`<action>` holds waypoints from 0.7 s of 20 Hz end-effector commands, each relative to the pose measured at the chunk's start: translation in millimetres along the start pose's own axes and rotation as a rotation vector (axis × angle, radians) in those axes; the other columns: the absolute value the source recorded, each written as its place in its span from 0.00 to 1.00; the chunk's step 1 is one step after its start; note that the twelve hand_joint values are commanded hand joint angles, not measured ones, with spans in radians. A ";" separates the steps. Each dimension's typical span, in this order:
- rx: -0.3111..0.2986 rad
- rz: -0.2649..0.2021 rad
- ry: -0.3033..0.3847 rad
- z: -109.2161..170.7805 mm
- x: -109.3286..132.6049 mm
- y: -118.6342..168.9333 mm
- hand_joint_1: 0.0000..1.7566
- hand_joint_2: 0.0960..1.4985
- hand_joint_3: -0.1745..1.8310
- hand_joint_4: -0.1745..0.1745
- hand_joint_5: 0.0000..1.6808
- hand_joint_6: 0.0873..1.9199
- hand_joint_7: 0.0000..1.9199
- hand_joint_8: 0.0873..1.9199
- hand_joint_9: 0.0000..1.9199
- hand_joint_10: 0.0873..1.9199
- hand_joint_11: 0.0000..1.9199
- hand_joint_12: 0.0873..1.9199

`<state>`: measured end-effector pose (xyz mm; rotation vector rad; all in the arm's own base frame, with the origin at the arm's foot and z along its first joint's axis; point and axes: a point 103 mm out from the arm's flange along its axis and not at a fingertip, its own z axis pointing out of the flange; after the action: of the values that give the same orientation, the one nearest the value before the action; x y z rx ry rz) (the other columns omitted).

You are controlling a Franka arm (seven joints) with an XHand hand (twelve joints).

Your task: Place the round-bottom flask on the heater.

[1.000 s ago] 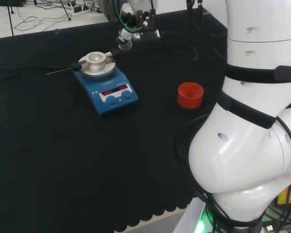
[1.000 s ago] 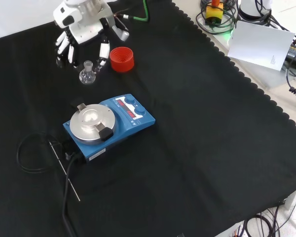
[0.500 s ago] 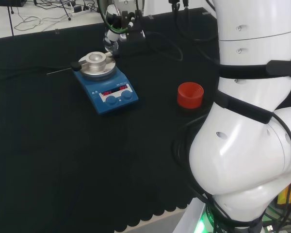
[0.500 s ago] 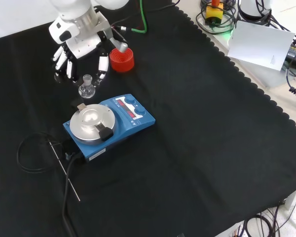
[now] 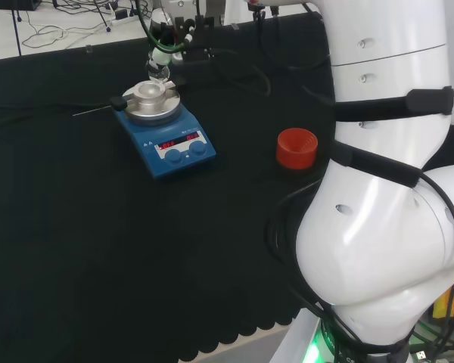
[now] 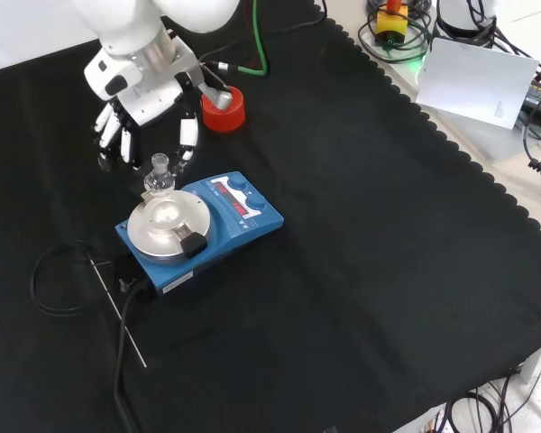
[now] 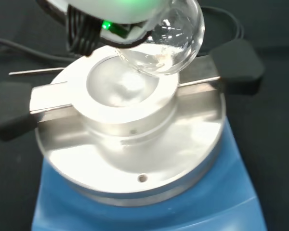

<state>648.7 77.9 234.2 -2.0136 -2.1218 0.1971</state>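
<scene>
Black cloth — flask pinched under hand, over heater.

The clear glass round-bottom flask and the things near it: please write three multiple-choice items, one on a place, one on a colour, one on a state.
1. Where is the clear glass round-bottom flask?
A. in the red ribbed ring
B. at the far edge of the blue heater's metal top
C. lying on the cloth

2. What colour is the heater body?
A. blue
B. white
C. green

3. How is the black and white hand?
A. open, away from the flask
B. curled, holding nothing
C. holding the flask

Key: 1 B, the front view shows it at the plate's edge; 2 A, the casing is blue; 3 C, fingers flank the flask's neck.
</scene>
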 end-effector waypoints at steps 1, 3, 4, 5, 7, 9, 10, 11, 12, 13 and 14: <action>0.019 -0.026 -0.005 4.0 17.4 0.4 0.62 0.42 0.49 0.81 0.65 0.53 0.23 0.30 0.34 0.26 0.22 0.67; 0.024 -0.033 -0.005 5.4 21.7 0.9 0.62 0.42 0.49 0.81 0.65 0.53 0.23 0.30 0.34 0.26 0.22 0.67; 0.028 -0.036 -0.005 6.5 23.1 1.3 0.62 0.42 0.49 0.81 0.65 0.53 0.23 0.30 0.34 0.26 0.22 0.67; 0.032 -0.038 -0.006 7.6 24.8 2.0 0.62 0.42 0.49 0.81 0.65 0.53 0.23 0.30 0.34 0.26 0.22 0.67; 0.038 -0.040 -0.007 10.9 26.0 3.5 0.62 0.42 0.49 0.81 0.65 0.53 0.23 0.30 0.34 0.26 0.22 0.67; 0.043 -0.039 -0.008 13.9 25.4 5.2 0.62 0.42 0.49 0.81 0.65 0.53 0.23 0.30 0.34 0.26 0.22 0.67; 0.040 -0.040 -0.003 14.1 23.2 5.2 0.62 0.42 0.49 0.81 0.65 0.53 0.23 0.30 0.34 0.26 0.22 0.67; 0.040 -0.039 -0.001 14.4 22.0 5.3 0.62 0.42 0.49 0.81 0.65 0.53 0.23 0.30 0.34 0.26 0.22 0.67; 0.042 -0.037 -0.004 14.9 21.7 5.8 0.62 0.42 0.49 0.81 0.65 0.53 0.23 0.30 0.34 0.26 0.22 0.67; 0.044 -0.035 -0.003 15.9 21.8 6.5 0.62 0.42 0.49 0.81 0.65 0.53 0.23 0.30 0.34 0.26 0.22 0.67; 0.044 -0.035 -0.001 16.9 22.8 7.7 0.62 0.42 0.49 0.81 0.65 0.53 0.23 0.30 0.34 0.26 0.22 0.67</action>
<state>650.0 101.9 221.5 -1.9524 -2.1398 0.2347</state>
